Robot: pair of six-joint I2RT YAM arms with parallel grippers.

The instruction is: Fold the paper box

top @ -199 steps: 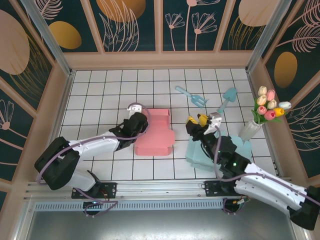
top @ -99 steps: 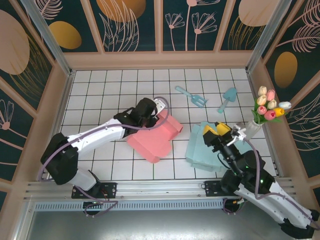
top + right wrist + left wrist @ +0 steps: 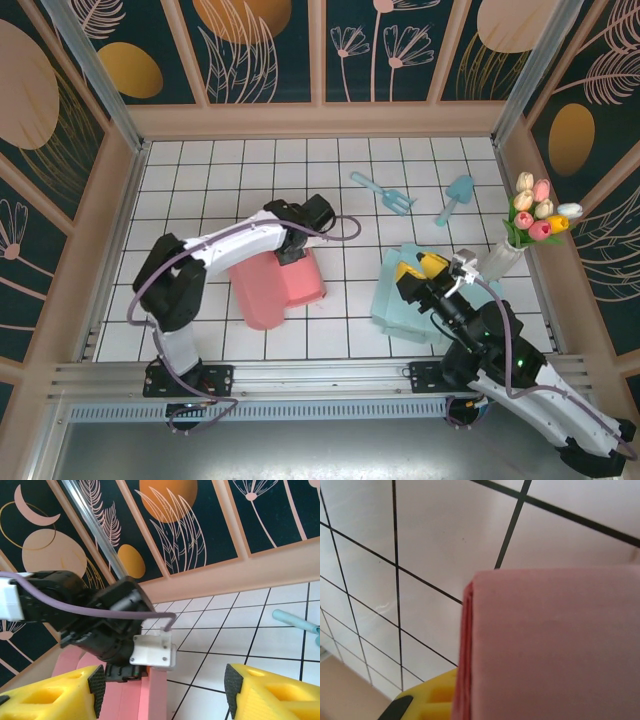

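The pink paper box rests on the white tiles, turned at an angle, its folded panels stacked together. My left gripper is shut on its upper edge. In the left wrist view the box's pink panel lies against one yellow finger, with the layered edge right beside it. My right gripper hovers open to the right of the box, above the teal sheets. Between its yellow fingers the right wrist view looks at the left wrist and the pink box below it.
A stack of teal paper sheets lies under the right gripper. A teal rake and a teal shovel lie farther back. A vase of tulips stands at the right wall. Panelled walls enclose the tiled floor.
My left arm turned the pink box to a new angle. My right gripper drew back over the teal sheets and its jaws widened.
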